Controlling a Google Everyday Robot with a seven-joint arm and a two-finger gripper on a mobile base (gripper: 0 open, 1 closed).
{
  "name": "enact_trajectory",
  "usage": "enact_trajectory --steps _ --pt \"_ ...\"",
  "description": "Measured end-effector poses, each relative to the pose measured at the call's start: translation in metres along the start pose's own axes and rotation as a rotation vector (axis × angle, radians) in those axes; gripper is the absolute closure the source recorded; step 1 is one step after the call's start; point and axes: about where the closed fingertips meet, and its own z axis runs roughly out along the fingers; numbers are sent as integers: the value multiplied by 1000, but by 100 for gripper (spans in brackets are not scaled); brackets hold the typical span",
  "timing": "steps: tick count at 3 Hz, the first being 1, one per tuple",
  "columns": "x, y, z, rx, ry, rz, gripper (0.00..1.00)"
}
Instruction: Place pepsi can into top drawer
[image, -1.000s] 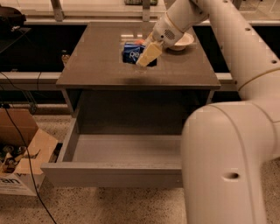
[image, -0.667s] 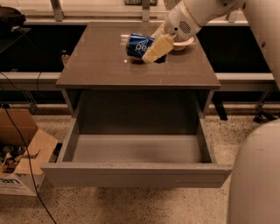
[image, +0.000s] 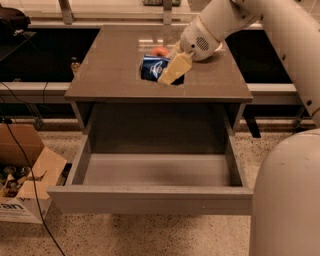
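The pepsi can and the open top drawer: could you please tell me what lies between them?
In the camera view, only bare cabinet top lies between the pepsi can and the top drawer; the gripper is at the can itself.

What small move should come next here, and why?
Probably lift the pepsi can slightly and draw it toward the cabinet's front edge. The gripper is holding the can above the cabinet top, near the apple, while the top drawer stands open below, nearer the camera.

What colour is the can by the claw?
Blue with white markings, in the camera view; the claw is at the can, over the cabinet top.
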Motion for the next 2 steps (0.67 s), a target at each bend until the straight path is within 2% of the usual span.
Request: enact_trajectory --steps 1,2 --pt "20 24 19 -81 7 47 100" --pt "61 55 61 -189 47 135 100"
